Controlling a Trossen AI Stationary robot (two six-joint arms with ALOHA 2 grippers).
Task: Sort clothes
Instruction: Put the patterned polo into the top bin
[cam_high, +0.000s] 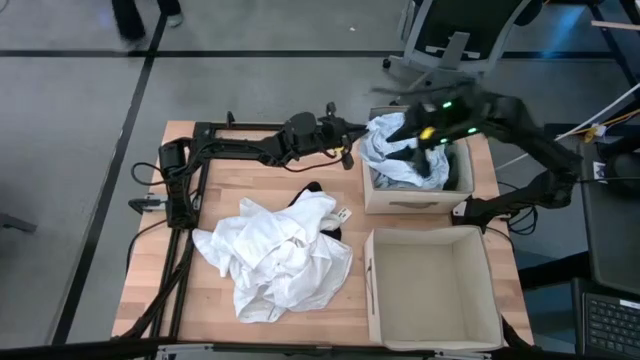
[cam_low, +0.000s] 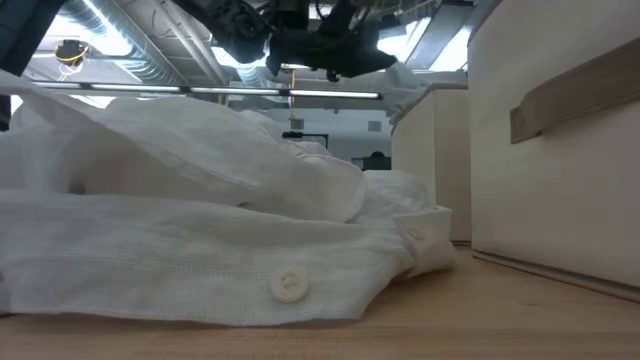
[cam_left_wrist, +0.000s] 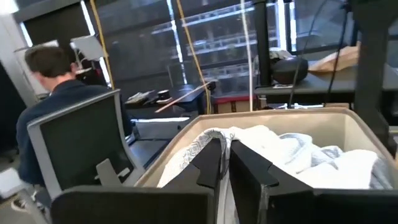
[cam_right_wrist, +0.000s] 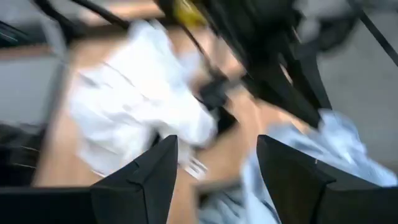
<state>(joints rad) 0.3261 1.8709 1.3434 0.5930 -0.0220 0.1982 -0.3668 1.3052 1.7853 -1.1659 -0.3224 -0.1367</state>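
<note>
A heap of white clothes (cam_high: 285, 255) lies on the table, with a black garment (cam_high: 312, 190) showing at its far edge. It fills the lower left of the low view (cam_low: 200, 230). A pale blue garment (cam_high: 390, 150) lies in the far beige box (cam_high: 415, 205) over a dark one (cam_high: 442, 165), and hangs over the rim (cam_left_wrist: 205, 143). My left gripper (cam_high: 348, 140) is shut just outside that box's left wall, its tips (cam_left_wrist: 225, 146) by the draped cloth. My right gripper (cam_right_wrist: 217, 168) is open and empty above the same box (cam_high: 420, 130). My left gripper points level from the table's left at the pale blue garment's edge (cam_left_wrist: 208, 138), which hangs over the box rim. The fingers themselves hide the spot, so I cannot tell whether they touch the cloth.
A second beige box (cam_high: 432, 290) stands open at the near right; its wall fills the right of the low view (cam_low: 560, 160). An office chair (cam_high: 455, 40) stands beyond the far edge. A seated person (cam_left_wrist: 56, 93) shows in the room behind.
</note>
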